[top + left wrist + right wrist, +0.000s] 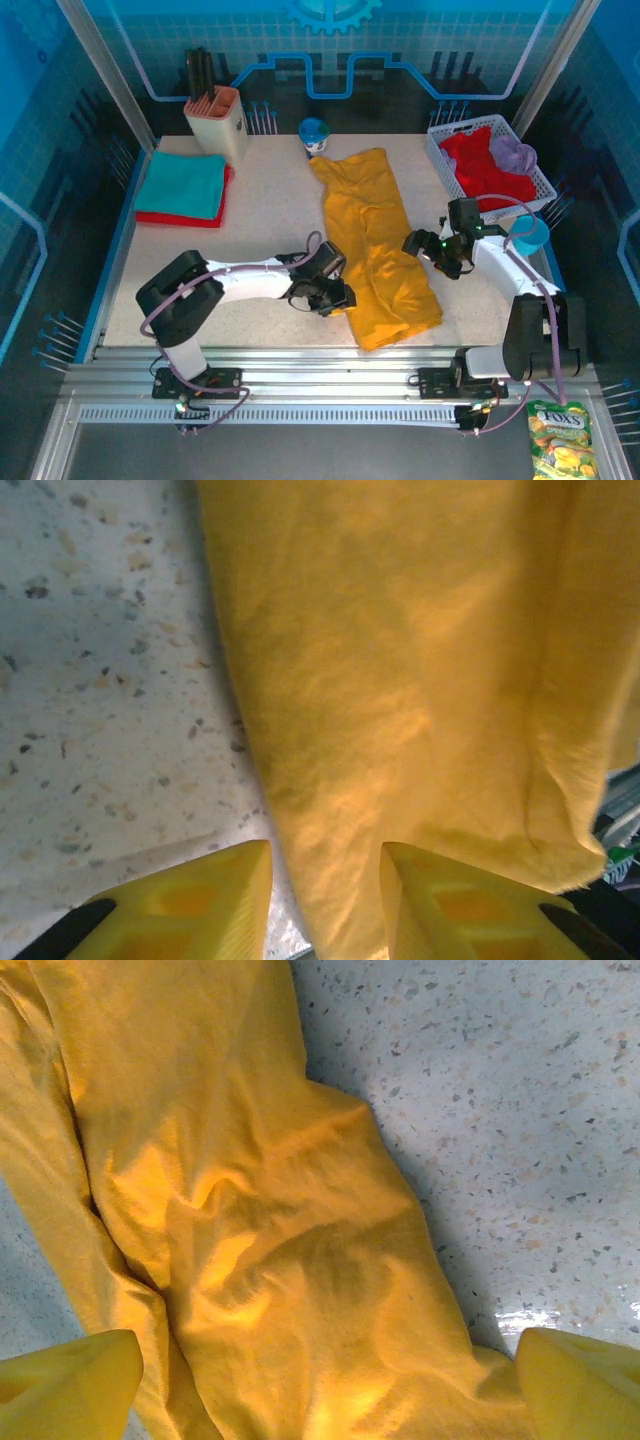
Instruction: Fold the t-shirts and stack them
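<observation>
Near right, off the table edge: snack packet (560,440).

Left gripper (335,297) sits low at the near-left edge of the mustard-yellow tee (375,240). In the left wrist view its jaws stand narrow, with a gap. The tee's edge (400,680) lies in that gap with bare table (100,680) showing beside it, so it is not pinched.

Right gripper (432,250) is at the tee's right edge, mid-length. In the right wrist view its fingers (70,1380) are spread wide, straddling rumpled yellow cloth (260,1220) and holding nothing.

The mustard-yellow tee lies mid-table, a long crumpled strip running from near-right to far-left, folded in lengthwise. No print is visible.

Small light-blue cup (530,235) stands at the right edge, just beyond the right arm.

Far left: teal tee (182,183) folded flat on top of a folded red tee (185,218), edges roughly aligned, red showing along the near side.

Far right: white mesh basket (440,150) holds a loose red tee (480,165) and a lavender tee (515,153), both unfolded.

Far middle: blue-and-white cup (314,135). To its left, a beige holder (220,120) with dark items sticking up.
</observation>
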